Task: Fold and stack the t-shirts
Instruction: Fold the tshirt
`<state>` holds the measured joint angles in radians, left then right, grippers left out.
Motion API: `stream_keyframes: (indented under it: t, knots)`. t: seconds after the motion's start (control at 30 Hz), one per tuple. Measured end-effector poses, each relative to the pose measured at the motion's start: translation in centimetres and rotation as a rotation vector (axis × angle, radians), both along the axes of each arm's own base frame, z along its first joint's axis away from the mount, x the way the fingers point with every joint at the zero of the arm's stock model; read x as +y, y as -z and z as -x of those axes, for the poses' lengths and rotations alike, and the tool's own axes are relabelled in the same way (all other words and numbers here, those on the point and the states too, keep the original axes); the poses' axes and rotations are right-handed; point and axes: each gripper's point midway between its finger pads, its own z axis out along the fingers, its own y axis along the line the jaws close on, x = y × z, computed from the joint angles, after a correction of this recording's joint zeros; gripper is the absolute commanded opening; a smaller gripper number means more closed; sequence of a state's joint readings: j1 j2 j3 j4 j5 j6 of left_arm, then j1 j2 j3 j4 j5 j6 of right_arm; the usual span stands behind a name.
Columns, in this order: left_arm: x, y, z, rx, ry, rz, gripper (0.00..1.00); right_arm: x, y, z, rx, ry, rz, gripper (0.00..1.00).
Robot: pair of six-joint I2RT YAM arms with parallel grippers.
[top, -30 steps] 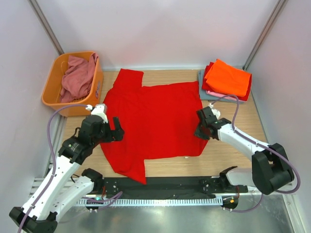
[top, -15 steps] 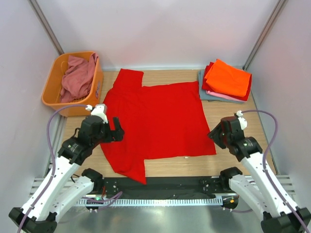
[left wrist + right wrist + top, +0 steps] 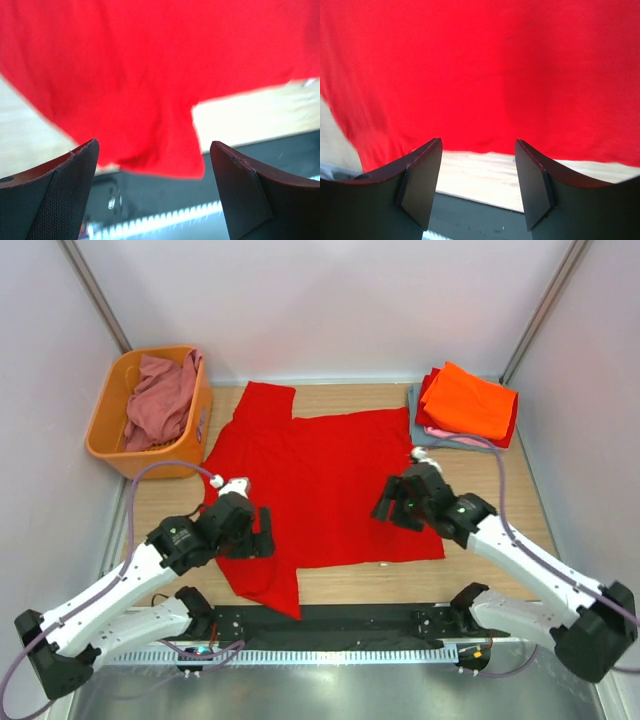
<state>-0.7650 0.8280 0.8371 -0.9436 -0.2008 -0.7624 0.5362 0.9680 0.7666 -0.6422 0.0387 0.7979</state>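
A large red t-shirt [image 3: 320, 475] lies spread flat across the middle of the table [image 3: 350, 582], its near sleeve draping over the table's near edge. The left jaws stand wide apart well above the shirt, gripping nothing. The right jaws, likewise parted and empty, hang well above the shirt's right side near its hem. Folded shirts [image 3: 470, 405] sit stacked at the far right corner.

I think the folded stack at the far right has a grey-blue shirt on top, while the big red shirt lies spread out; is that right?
No: in the top external view an orange shirt tops the stack, with the grey-blue shirt at the bottom. The big red shirt does lie spread out.
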Motion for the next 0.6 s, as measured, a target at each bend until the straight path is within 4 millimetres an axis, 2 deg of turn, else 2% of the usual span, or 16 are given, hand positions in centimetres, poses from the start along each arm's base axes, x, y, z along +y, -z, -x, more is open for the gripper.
stream_keyframes:
  t: [0.1,0.13,0.2,0.27,0.37,0.47,0.53,0.6]
  knots:
    - [0.3,0.6,2.2,0.061,0.007,-0.057,0.93,5.0,-0.7,0.9,-0.045,-0.192,0.041,0.66]
    - [0.6,0.2,2.5,0.063,-0.001,-0.074,0.93,7.5,-1.3,1.5,-0.071,-0.273,0.051,0.67]
    - [1.4,-1.4,2.7,0.038,-0.023,-0.090,0.94,12.5,-2.6,2.9,-0.145,-0.423,0.071,0.67]
    - [2.6,-3.4,2.2,-0.032,-0.062,-0.088,0.97,17.0,-3.0,5.1,-0.189,-0.550,0.083,0.67]
    - [4.5,-5.8,1.9,-0.143,-0.122,-0.044,0.97,22.4,-1.5,8.2,-0.219,-0.702,0.112,0.67]
    - [6.2,-7.6,2.2,-0.242,-0.153,0.034,0.97,24.9,1.9,10.3,-0.198,-0.799,0.173,0.67]
    - [7.0,-8.5,2.5,-0.292,-0.161,0.076,0.97,25.4,4.4,11.1,-0.177,-0.849,0.218,0.68]
    - [7.4,-9.0,2.6,-0.331,-0.169,0.120,0.97,25.8,5.8,12.0,-0.172,-0.895,0.252,0.68]
